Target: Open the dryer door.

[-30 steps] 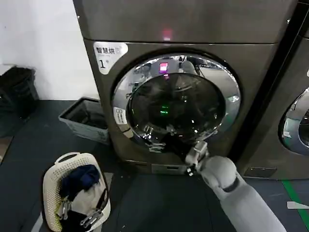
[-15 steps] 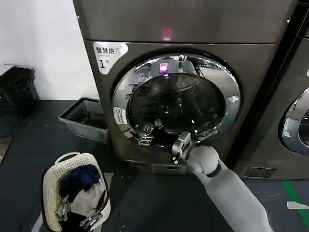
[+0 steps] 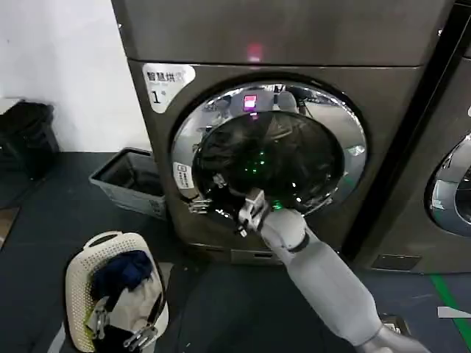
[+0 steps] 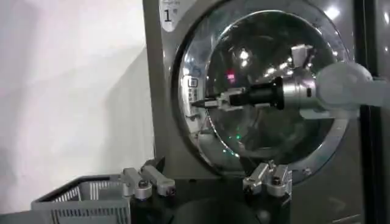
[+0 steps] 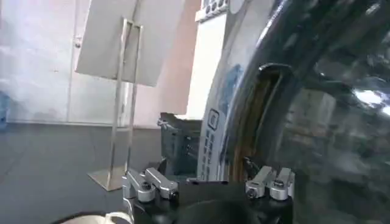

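- I see the dryer door (image 3: 268, 151) shut flat against the front of the dark machine, just right of the white "1" sticker (image 3: 165, 82).
- My right claw (image 3: 234, 208) is at the door's lower-left part, below and right of that sticker, its arm reaching up from the lower right.
- From the left wrist camera the right claw (image 4: 204, 103) points at the chrome rim beside the glass; its fingers look drawn together into a narrow tip, though I can't be sure they touch the rim.
- My left claw (image 4: 207, 181) hangs spread open, back from the door, well below the sticker.
- A laundry basket (image 3: 118, 294) sits on the floor, below-left of the sticker.
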You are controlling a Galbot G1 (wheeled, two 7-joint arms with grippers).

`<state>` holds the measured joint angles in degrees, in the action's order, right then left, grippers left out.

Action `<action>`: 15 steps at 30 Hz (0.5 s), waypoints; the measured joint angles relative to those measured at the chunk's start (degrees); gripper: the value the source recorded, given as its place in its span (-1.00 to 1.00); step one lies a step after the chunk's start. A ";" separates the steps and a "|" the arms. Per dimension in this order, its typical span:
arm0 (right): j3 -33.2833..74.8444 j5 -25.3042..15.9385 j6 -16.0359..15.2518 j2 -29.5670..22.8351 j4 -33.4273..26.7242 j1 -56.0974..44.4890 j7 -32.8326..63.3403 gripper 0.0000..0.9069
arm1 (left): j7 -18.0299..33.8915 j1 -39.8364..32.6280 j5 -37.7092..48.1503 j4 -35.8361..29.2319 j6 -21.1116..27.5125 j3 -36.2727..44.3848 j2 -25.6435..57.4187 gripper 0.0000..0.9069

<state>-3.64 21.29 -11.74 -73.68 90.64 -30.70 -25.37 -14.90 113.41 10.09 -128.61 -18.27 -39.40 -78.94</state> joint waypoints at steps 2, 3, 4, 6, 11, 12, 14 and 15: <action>0.02 0.26 -0.23 0.21 0.22 -0.22 -0.62 1.00 | 0.04 -0.13 0.06 0.00 0.01 0.00 0.00 1.00; 0.08 0.70 -0.36 0.34 0.40 -0.36 -1.26 1.00 | 0.16 -0.23 0.11 0.00 0.07 0.00 -0.02 1.00; 0.23 1.09 -0.53 0.46 0.54 -0.48 -1.86 1.00 | 0.26 -0.32 0.20 0.00 0.14 0.03 -0.04 1.00; 0.58 1.75 -0.67 0.84 0.94 -0.84 -3.62 1.00 | 0.69 -0.54 0.52 0.08 0.28 0.03 -0.03 1.00; 1.43 2.54 -0.86 2.17 2.46 -1.94 -7.11 1.00 | 2.10 -1.32 2.25 0.53 1.84 -0.95 0.83 1.00; 1.62 2.66 -0.91 2.50 2.82 -2.19 -7.71 1.00 | 2.10 -1.48 2.98 0.65 2.10 -1.38 1.18 1.00; 1.92 2.89 -1.44 3.14 3.55 -2.77 -8.75 1.00 | 2.09 -1.98 4.07 0.88 2.44 -2.13 1.88 1.00; 1.99 3.07 -1.55 3.45 4.00 -3.06 -9.33 1.00 | 2.08 -2.27 4.40 0.91 2.60 -2.46 2.22 1.00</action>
<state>-1.65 24.36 -13.29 -70.23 94.64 -33.77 -34.69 -12.82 111.14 14.50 -127.70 -15.67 -41.86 -76.71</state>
